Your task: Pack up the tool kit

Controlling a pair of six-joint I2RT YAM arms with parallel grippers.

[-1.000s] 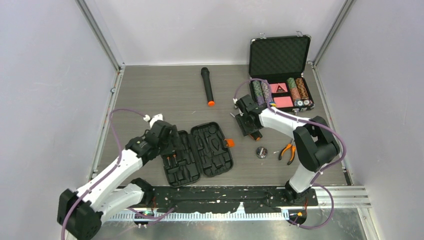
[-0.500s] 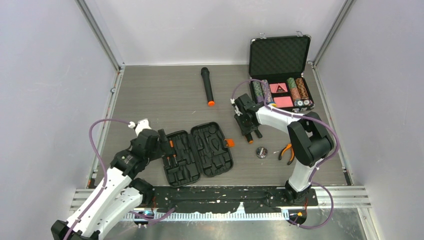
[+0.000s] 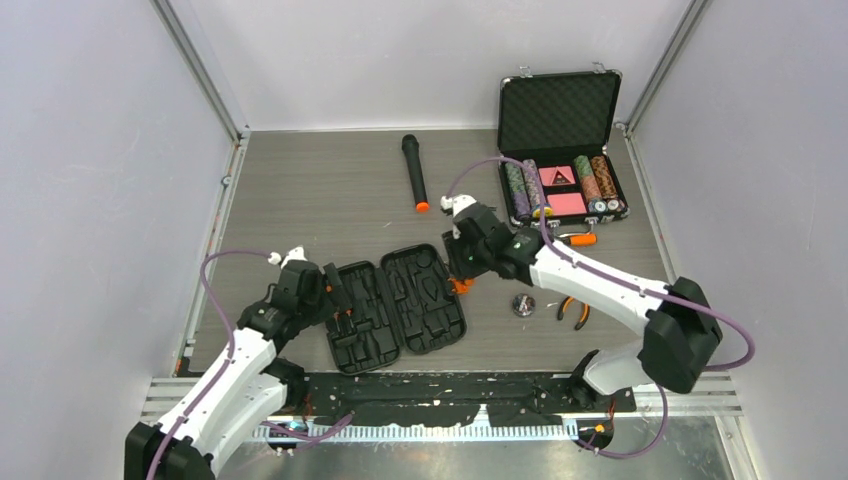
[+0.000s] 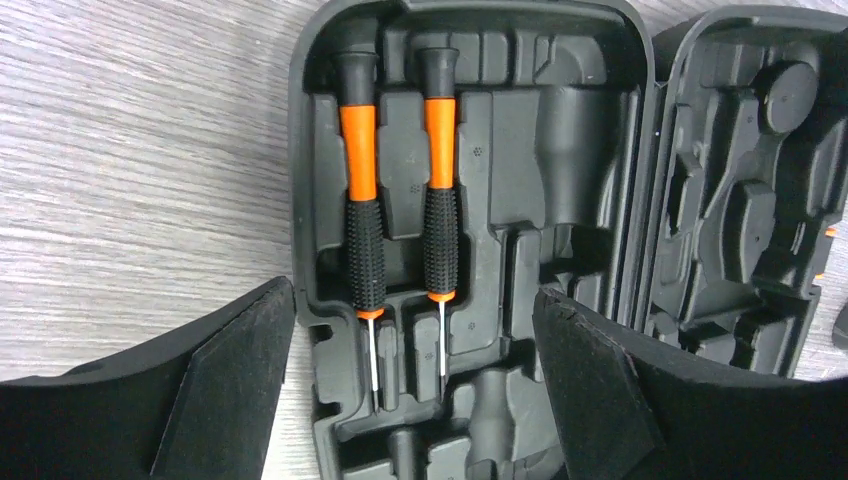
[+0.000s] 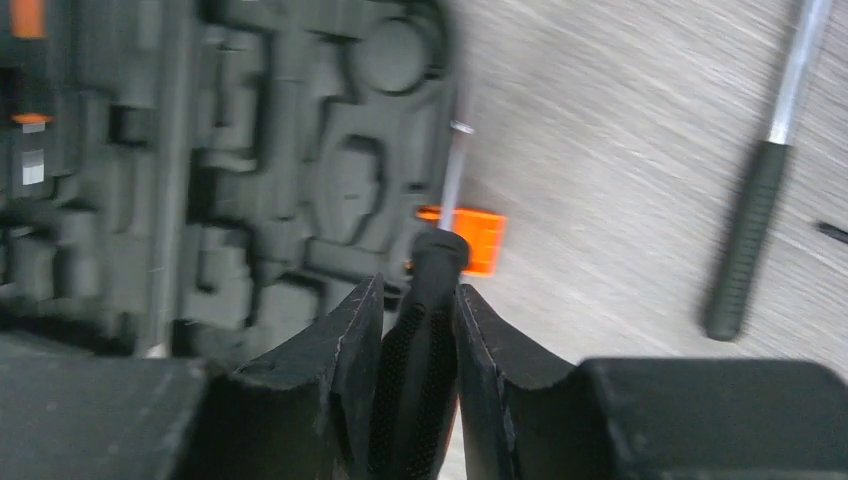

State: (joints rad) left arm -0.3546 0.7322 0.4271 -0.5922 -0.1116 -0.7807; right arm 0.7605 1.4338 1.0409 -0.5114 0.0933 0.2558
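The tool kit [image 3: 400, 305] lies open on the table, a black moulded case with an orange latch [image 5: 478, 238] on its right edge. Two orange-black screwdrivers [image 4: 360, 200] sit side by side in slots of its left half. My left gripper [image 4: 415, 385] hangs open over that half, its fingers [image 4: 230, 390] wide apart and holding nothing. My right gripper [image 5: 420, 330] is shut on a black-handled screwdriver [image 5: 432, 270] whose metal shaft points along the case's right rim, by the latch. In the top view this gripper [image 3: 461, 264] is at the case's upper right corner.
Orange-handled pliers [image 3: 573, 308] and a small round metal part [image 3: 523, 304] lie right of the case. A tool with a black grip and metal shaft [image 5: 745, 250] lies under my right arm. A black microphone [image 3: 415, 172] and an open chip case [image 3: 560, 140] are at the back.
My right gripper closed on the screwdriver and swung left with it to the case's latch side. The left arm shifted slightly, staying open over the case's left half.
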